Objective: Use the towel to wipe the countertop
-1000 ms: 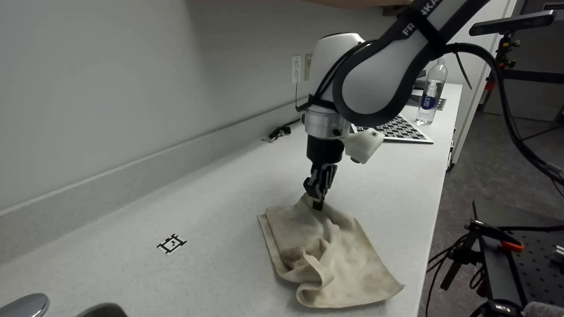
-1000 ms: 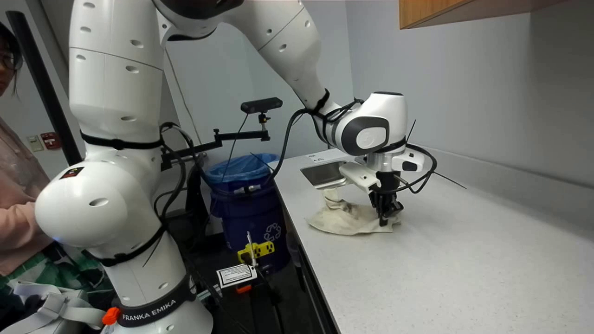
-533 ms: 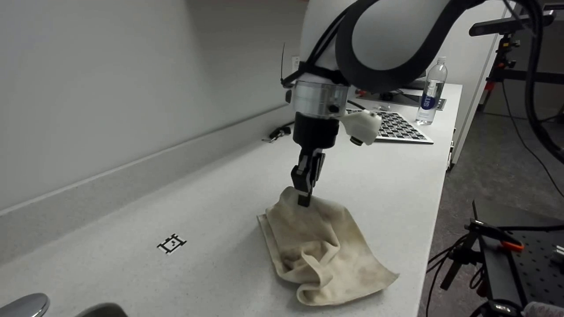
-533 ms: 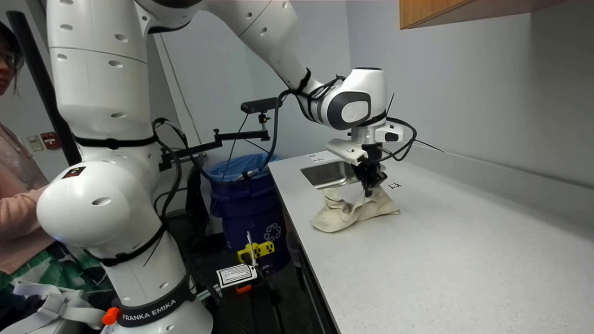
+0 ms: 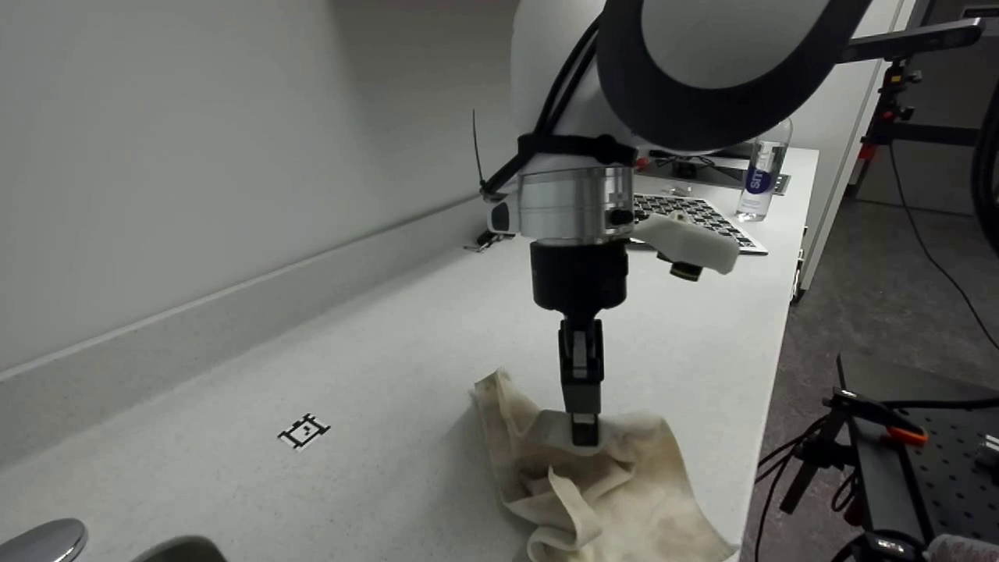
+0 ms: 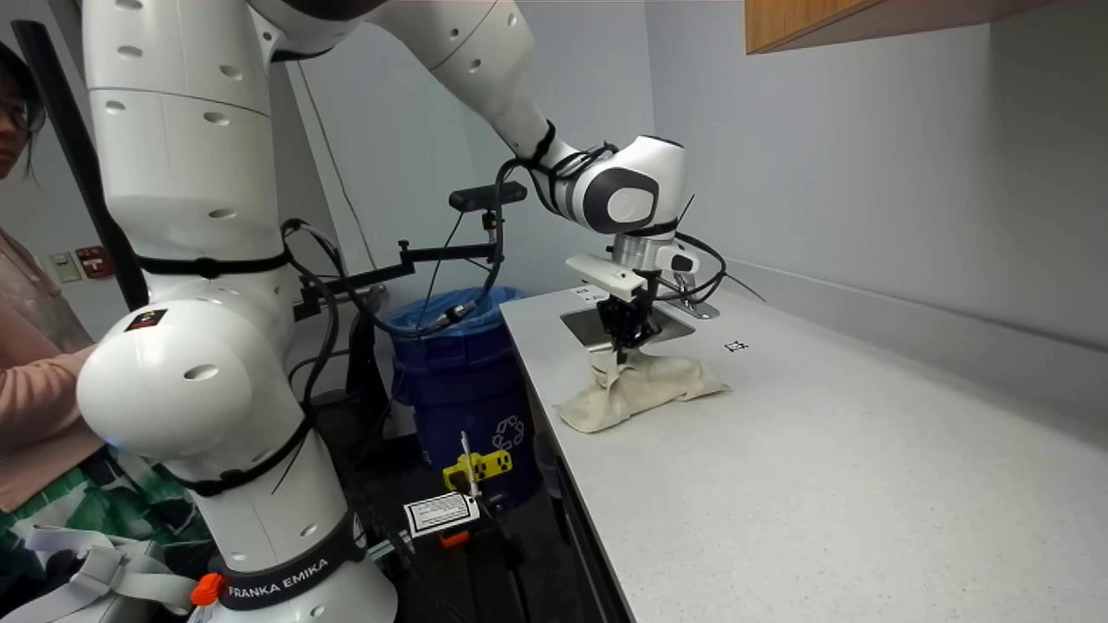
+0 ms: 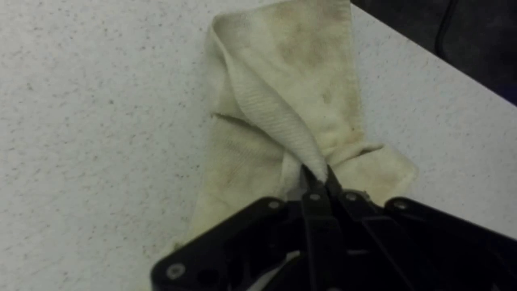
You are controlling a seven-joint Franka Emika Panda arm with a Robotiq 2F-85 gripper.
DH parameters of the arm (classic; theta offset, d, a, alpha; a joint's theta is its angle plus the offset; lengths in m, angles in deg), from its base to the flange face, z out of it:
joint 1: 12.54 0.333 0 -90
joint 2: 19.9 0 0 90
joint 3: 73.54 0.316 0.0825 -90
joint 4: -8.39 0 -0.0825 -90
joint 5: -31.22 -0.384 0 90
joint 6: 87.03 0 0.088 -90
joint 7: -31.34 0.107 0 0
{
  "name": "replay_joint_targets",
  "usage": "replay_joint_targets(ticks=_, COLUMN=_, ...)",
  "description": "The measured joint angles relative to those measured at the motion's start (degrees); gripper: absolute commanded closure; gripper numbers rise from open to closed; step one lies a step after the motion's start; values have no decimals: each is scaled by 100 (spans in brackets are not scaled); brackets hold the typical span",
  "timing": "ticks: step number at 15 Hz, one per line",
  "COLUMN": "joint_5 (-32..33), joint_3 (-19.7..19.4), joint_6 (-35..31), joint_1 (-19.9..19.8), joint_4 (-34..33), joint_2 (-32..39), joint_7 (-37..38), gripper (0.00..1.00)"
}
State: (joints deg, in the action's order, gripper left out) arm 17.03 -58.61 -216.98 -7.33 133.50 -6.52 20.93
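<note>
**On the counter [image 5: 390,367], a towel [image 7: 319,81] with one fold in the gripper [image 7: 319,174]**

The counter runs along a wall [image 6: 848,164], with a low backsplash [image 5: 257,297] where they meet. In an exterior view the arm [image 6: 177,199] rises beside the counter and reaches out over it, its wrist end pointing down. Behind it is a person [image 6: 35,398], cut off by the picture's border. A blue bin [image 6: 459,402], lined with a bag, stands just beside the counter. The sink [image 6: 582,327] is let into the counter, partly hidden by the gripper. A chequered board [image 5: 706,212] lies farther along, seen in an exterior view.

The towel lies rumpled and stained on the counter, near its edge and near the sink. The gripper points down, its fingers [image 7: 333,184] clamped on a raised fold of the towel; in the wrist view the cloth runs in between the tips.

A bottle [image 5: 759,179] stands upright just beside the board. Smallest is a black-and-white mark [image 5: 304,432], flat on the counter in both exterior views, apart from the towel.
</note>
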Motion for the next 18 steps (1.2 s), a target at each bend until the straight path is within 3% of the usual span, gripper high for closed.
replay_joint_targets(ticks=3, joint_5=-2, joint_3=44, joint_6=122, joint_1=134, joint_4=-6, joint_2=42, joint_7=-143, gripper=99)
replay_joint_targets(ticks=5, joint_5=15, joint_3=56, joint_6=151, joint_1=236, joint_4=-28, joint_2=89, joint_7=-175, gripper=71)
replay_joint_targets(ticks=14, joint_5=137, joint_3=73, joint_6=396, joint_1=546, joint_4=-306, joint_2=369, joint_7=-169, gripper=5)
replay_joint_targets(ticks=18, joint_5=282, joint_3=60, joint_6=431, joint_1=550, joint_4=-347, joint_2=360, joint_7=-139, gripper=0)
